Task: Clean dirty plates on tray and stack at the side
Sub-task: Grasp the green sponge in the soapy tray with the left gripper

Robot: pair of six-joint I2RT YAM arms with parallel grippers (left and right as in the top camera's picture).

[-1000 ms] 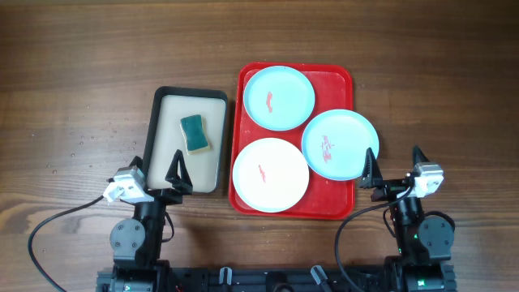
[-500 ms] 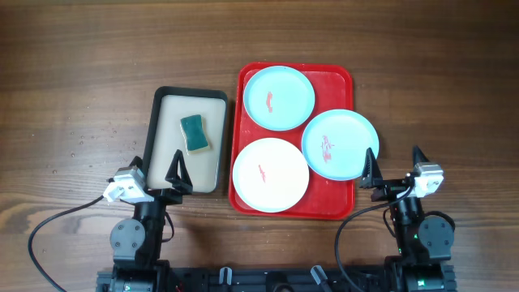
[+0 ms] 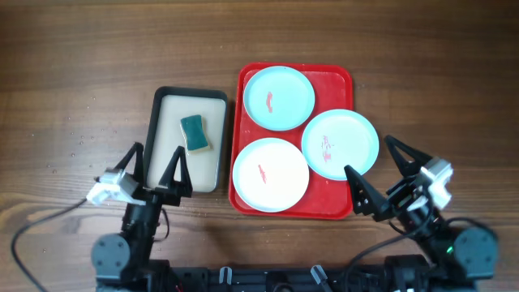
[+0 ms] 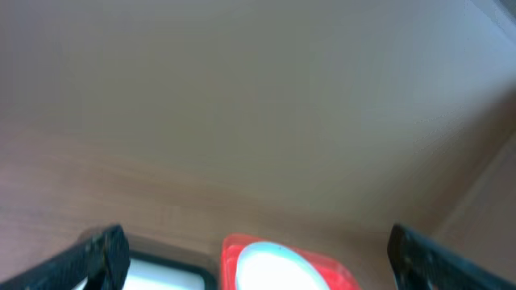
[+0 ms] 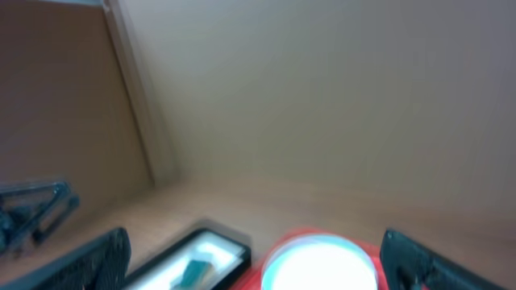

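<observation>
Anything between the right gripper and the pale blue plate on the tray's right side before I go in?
Nothing visible. The right gripper hangs open by the near-right edge of that pale blue plate, which overhangs the red tray's right rim toward it. The white plate sits further left, off that line.

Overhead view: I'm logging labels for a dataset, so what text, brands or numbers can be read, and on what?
None readable. The red tray, plates, sponge and black-rimmed tray carry no print; the plates' red marks are smears. Wrist views are too blurred to tell.
</observation>
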